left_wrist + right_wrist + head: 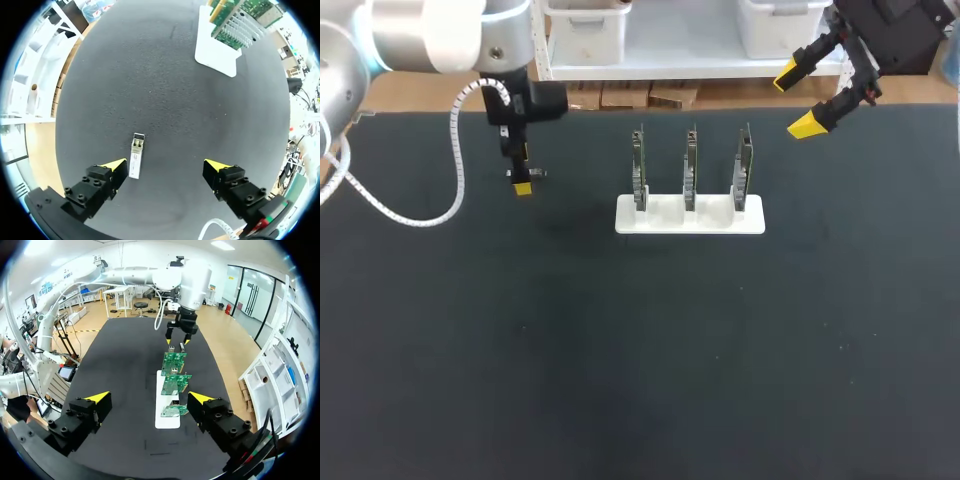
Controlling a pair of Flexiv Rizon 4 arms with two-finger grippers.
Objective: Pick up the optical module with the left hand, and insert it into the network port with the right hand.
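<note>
Optical module under left end effector

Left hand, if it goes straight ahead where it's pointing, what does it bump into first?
Probably the black table. The optical module lies between the left hand's open fingers, close to one tip, which might clip it first.

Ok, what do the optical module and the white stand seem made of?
The optical module is likely metal: a pale silvery casing with a dull sheen. The white stand is probably plastic: smooth, matte, uniformly white, with rounded corners.
</note>
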